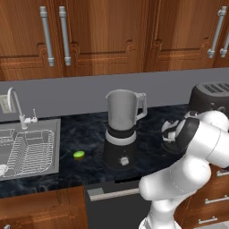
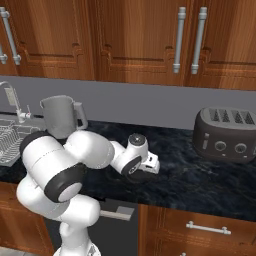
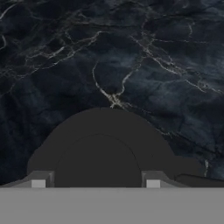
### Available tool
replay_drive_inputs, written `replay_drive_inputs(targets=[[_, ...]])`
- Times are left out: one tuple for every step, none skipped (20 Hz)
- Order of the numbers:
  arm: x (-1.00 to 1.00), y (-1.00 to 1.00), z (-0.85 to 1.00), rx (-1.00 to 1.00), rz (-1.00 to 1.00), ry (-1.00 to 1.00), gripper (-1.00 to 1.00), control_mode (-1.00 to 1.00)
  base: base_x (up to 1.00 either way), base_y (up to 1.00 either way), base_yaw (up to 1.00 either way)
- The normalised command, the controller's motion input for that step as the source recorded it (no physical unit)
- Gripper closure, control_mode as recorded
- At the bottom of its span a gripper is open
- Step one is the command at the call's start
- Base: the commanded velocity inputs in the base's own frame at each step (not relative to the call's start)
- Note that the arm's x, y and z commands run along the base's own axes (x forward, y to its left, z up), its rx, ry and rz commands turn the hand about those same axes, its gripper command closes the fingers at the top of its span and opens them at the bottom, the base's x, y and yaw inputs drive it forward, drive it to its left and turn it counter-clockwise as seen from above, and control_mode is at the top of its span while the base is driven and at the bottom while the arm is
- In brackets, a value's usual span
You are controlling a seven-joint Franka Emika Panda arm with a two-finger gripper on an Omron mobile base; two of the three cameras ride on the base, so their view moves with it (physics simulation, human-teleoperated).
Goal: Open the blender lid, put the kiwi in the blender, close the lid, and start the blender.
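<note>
A rendered kitchen with a dark marbled desk [image 1: 89,134] under wooden cupboards. The blender [image 1: 120,129] stands about midway along the desk, between its back and front edges. Its clear grey jar is open at the top, with the handle to the right.

The lid [image 3: 100,122] is off and lies flat on the desk to the right of the blender, between it and the toaster [image 2: 225,135] and nearer the front edge. The kiwi [image 1: 79,155] lies on the desk to the left of the blender base, well apart from it, between the base and the sink [image 1: 27,152] and roughly midway between the back and front edges.

The white arm reaches low over the lid. In the hand view, the fingers [image 3: 38,181] stand moderately apart, one on each side of the lid's raised knob [image 3: 96,162]. They are very close to the knob, but it cannot be told whether they press on it or stand just clear.

The lid looks like a light, rigid cap. Its broad rim is probably too wide to span, so the centre knob is the likely place to hold it, pinched squarely so that it hangs level.

The kiwi looks small, light and rather soft. It is rounded and may roll or slip away. It is best taken from above across its widest part, with the fingers low against the desk and a gentle squeeze.
</note>
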Motion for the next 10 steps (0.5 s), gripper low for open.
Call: replay_drive_inputs(targets=[[0.00, 0.00, 0.00, 0.00, 0.00, 0.00, -1.00, -1.00, 0.00, 0.00, 0.00], [0.00, 0.00, 0.00, 0.00, 0.00, 0.00, -1.00, -1.00, 0.00, 0.00, 0.00], [0.00, 0.00, 0.00, 0.00, 0.00, 0.00, -1.00, -1.00, 0.00, 0.00, 0.00], [0.00, 0.00, 0.07, 0.00, 0.00, 0.01, -1.00, -1.00, 0.00, 0.00, 0.00], [0.00, 0.00, 0.18, 0.00, 0.00, 0.00, -1.00, -1.00, 0.00, 0.00, 0.00], [0.00, 0.00, 0.33, 0.00, 0.00, 0.00, -1.00, -1.00, 0.00, 0.00, 0.00], [-0.01, 0.01, 0.37, 0.00, 0.00, 0.00, -1.00, -1.00, 0.00, 0.00, 0.00], [-0.14, 0.01, 0.44, 0.00, 0.00, 0.00, -1.00, -1.00, 0.00, 0.00, 0.00], [-0.27, 0.00, 0.59, 0.00, 0.00, 0.00, -1.00, -1.00, 0.00, 0.00, 0.00], [-0.26, 0.01, 0.57, 0.00, 0.00, 0.00, -1.00, -1.00, 0.00, 0.00, 0.00]])
